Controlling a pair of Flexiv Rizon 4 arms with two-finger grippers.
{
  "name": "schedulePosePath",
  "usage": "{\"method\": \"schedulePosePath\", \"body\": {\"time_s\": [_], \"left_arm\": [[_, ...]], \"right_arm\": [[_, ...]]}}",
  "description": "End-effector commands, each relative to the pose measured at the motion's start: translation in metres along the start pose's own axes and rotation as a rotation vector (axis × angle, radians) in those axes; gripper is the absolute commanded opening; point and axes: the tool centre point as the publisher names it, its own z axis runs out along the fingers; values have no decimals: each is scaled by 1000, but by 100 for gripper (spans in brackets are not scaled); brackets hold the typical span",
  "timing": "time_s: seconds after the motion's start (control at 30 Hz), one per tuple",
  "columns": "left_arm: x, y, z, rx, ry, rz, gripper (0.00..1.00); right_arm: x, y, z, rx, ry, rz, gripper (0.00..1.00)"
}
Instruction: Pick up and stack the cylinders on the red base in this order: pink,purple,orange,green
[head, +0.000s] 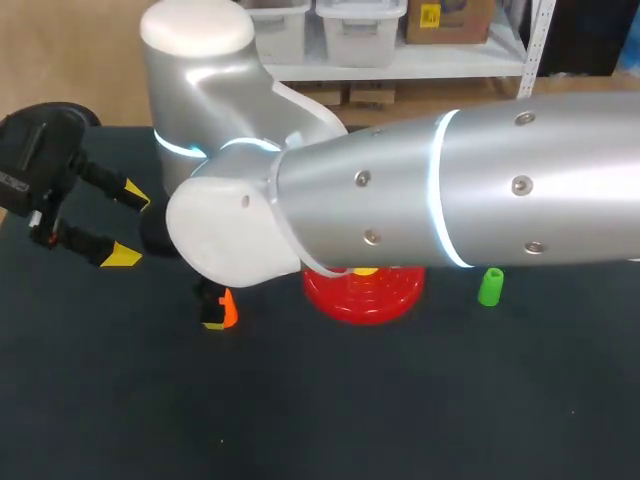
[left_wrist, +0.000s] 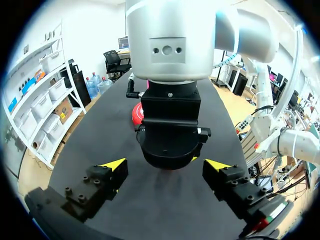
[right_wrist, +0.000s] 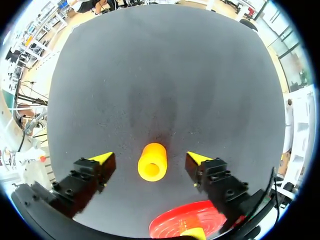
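Note:
The orange cylinder (right_wrist: 152, 161) lies on the black table between the fingers of my right gripper (right_wrist: 151, 159), which is open with a gap on each side of it. In the head view the orange cylinder (head: 229, 308) peeks out under my right arm (head: 420, 190), left of the red base (head: 365, 298). The green cylinder (head: 490, 287) stands upright to the right of the base. My left gripper (head: 128, 224) hovers open and empty at the far left, facing my right arm's wrist (left_wrist: 170, 135). A bit of pink shows just above the red base in the left wrist view, but no purple cylinder shows.
My right arm crosses the table from the right and hides most of its middle and back. The red base (right_wrist: 182, 224) sits close to the right of the right gripper. The black tabletop (head: 400, 400) stretches out in front.

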Motion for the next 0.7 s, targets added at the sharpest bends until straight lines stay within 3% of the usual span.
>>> {"method": "schedulePosePath", "body": {"time_s": [0.03, 0.7], "left_arm": [[1, 0, 0, 0, -2, 2, 100], [1, 0, 0, 0, -2, 2, 100]], "right_arm": [[-1, 0, 1, -2, 4, 1, 0], [-2, 0, 2, -10, 2, -2, 0]]}}
